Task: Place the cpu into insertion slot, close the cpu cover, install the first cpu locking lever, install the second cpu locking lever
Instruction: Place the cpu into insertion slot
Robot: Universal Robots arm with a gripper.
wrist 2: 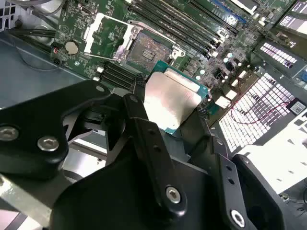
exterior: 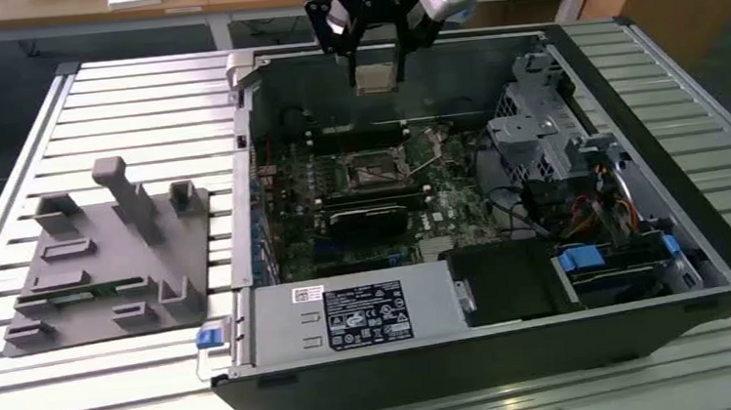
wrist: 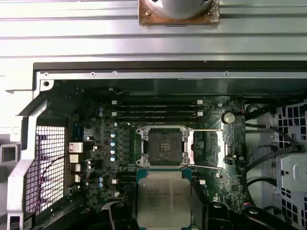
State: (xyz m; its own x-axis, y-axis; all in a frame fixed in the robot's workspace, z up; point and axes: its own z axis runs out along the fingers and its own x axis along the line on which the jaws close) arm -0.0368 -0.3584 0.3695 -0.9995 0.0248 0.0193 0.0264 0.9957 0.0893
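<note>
My pincer [exterior: 377,62] is clamped on the chip [exterior: 375,77] at the upper centre of the exterior view, well above the uncovered socket [exterior: 373,173] at mid-frame, where I judge a tilted or offset approach could damage the socket or jar the chip loose.

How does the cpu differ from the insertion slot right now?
The cpu is pale silver; the insertion slot is dark. The cpu is held aloft in the gripper; the insertion slot sits on the motherboard, empty. Both are square and look close in size.
</note>
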